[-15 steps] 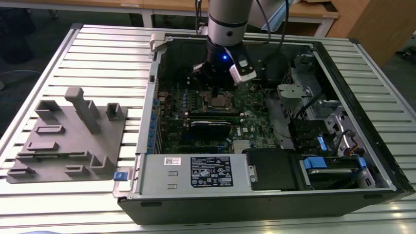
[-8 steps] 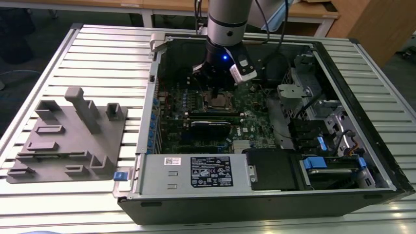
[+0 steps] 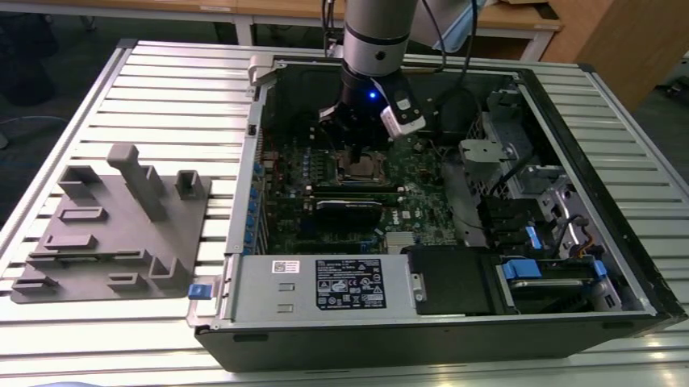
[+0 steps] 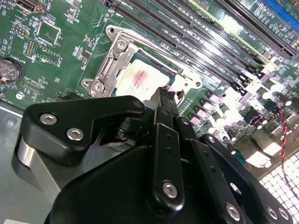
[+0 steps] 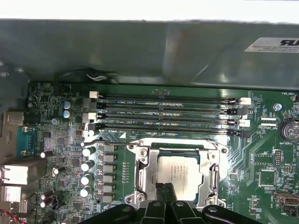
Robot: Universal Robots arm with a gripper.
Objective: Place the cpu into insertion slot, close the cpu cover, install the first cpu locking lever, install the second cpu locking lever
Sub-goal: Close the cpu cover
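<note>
Exterior view: the arm [image 3: 377, 32] reaches straight down into the open computer case [image 3: 630, 242], which lies on a slatted table [image 3: 173, 89]. The gripper [image 3: 354, 153] stands just above the cpu [image 3: 369, 168], at the edge of the chip nearer the exterior view's left. The cpu lies flat on the board, top face up. A grey fixture [image 3: 108, 218] sits on the table well apart from the case, toward the exterior view's left.

Second wrist view: the gripper [image 4: 163, 93] has its fingers [image 4: 167, 100] pressed together, and nothing is visible between them. The tip is at one edge of the cpu [image 4: 138, 78]; whether it touches cannot be told. The cpu cover [image 4: 108, 63] frames the chip.

First wrist view: the cpu [image 5: 180, 169] is seated in the insertion slot [image 5: 180, 151], its silver top showing through the square cut-out of the cpu cover [image 5: 141, 175]. The chip is rectangular, with one pair of sides somewhat longer. Its edges run parallel to the cover frame and to the long memory slots [image 5: 168, 116] beside it. The clenched gripper [image 5: 166, 187] overlaps the chip's edge farthest from those slots, near that edge's left corner.
</note>
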